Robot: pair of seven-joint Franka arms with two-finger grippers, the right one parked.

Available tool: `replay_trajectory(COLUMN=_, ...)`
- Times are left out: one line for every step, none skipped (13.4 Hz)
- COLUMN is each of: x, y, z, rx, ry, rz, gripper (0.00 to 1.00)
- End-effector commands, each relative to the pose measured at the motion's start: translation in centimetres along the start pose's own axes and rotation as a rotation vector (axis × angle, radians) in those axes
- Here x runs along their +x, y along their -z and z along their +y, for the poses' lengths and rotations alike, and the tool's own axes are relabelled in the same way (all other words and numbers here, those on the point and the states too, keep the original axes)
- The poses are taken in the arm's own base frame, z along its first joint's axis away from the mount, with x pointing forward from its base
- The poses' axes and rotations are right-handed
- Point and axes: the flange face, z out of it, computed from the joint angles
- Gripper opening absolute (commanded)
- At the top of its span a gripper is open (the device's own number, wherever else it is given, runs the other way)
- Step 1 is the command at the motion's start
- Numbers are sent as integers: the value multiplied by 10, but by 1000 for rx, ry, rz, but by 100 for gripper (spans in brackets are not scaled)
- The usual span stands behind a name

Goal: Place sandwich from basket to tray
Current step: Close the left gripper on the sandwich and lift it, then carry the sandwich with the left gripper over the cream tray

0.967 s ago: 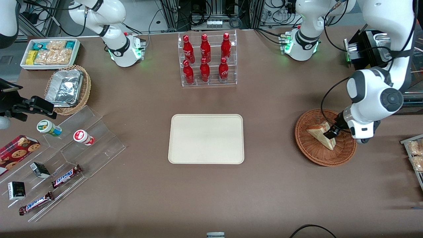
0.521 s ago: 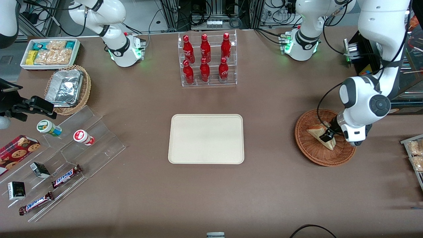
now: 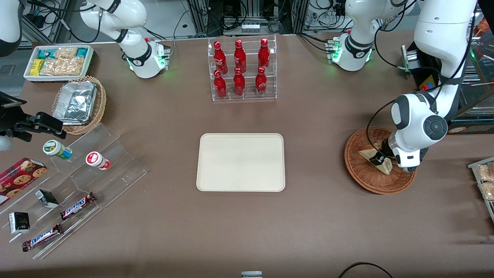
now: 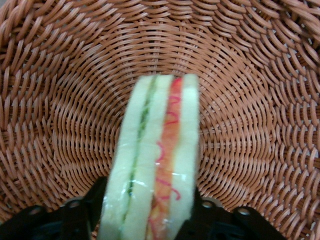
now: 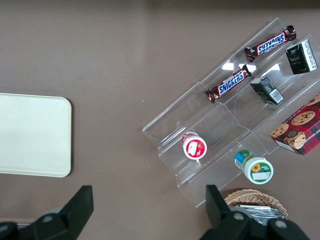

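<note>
A brown surface [image 3: 328,216] carries everything here, described from the parked arm's end across to the working arm's end, where the tool is.

Well apart from the tool, toward the parked arm's end, sits a white rectangular bin of snack packets [image 3: 58,62]. Nearer the front camera than that bin is a small tan wicker basket holding a foil container [image 3: 79,104]. Nearer the camera again stands a clear stepped acrylic display rack [image 3: 83,185] with two small round tubs, dark packets and chocolate bars.

Midway along the surface, farther from the front camera than the tool, stands a clear acrylic rack of six red bottles [image 3: 242,69]. Nearer the camera than this rack lies the flat cream-coloured rectangular tray with rounded corners [image 3: 241,162], with nothing on it, well apart from the tool.

Toward the working arm's end rests the round, shallow, reddish-brown woven wicker basket [image 3: 362,177]. The small triangular sandwich wedge of pale bread [image 3: 379,159] is inside it, standing on edge; the wrist camera shows its green and red filling layers [image 4: 155,165]. The black two-fingered tool [image 3: 380,158] is down in the basket, its fingers [image 4: 80,215] pressed against both bread faces, gripping the sandwich.
</note>
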Motion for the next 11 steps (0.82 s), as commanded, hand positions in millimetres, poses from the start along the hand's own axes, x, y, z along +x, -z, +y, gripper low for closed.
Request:
replay_trajectory(x=-2, y=13, z=0, rx=8, ry=-19, rz=-13, gripper=36)
replay_trajectory(x=-3, y=21, z=1, rx=13, ry=-24, rz=-19, gripper=30)
replay_trajectory(x=-3, y=38, z=3, rx=14, ry=-27, rz=-23, gripper=29)
replay_trajectory(x=-1, y=57, z=6, rx=22, ry=-28, rz=-34, gripper=29)
replay_trajectory(x=3, y=77, z=13, rx=33, ry=-32, rz=-49, gripper=29)
replay_trajectory(x=3, y=98, z=25, rx=53, ry=-44, rz=-69, gripper=29)
replay_trajectory(x=1, y=115, z=39, rx=65, ry=-65, rz=-82, gripper=29)
replay_trajectory(x=-9, y=125, z=55, rx=71, ry=-90, rz=-83, gripper=29)
replay_trajectory(x=-19, y=133, z=71, rx=65, ry=-108, rz=-76, gripper=29)
replay_trajectory(x=-28, y=134, z=82, rx=54, ry=-126, rz=-69, gripper=30)
replay_trajectory(x=-46, y=132, z=100, rx=53, ry=-166, rz=-61, gripper=30)
